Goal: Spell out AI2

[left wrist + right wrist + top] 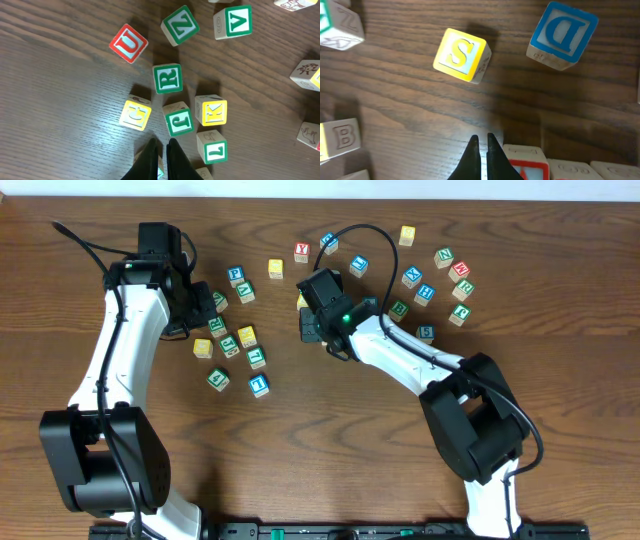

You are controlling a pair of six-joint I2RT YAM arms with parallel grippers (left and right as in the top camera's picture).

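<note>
Blocks (246,335) lie scattered across the desk (330,440) — but a row of three already stands by the right hand. The left hand (162,145) and right hand (482,140) hover, fingers together, holding nothing.

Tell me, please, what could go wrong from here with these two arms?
1. The left gripper hangs shut over crowded blocks; descending, it may knock the green block just ahead of its tips or the L block.
2. The right gripper sits close beside a red block whose letter is cut off; it may push it aside.
</note>
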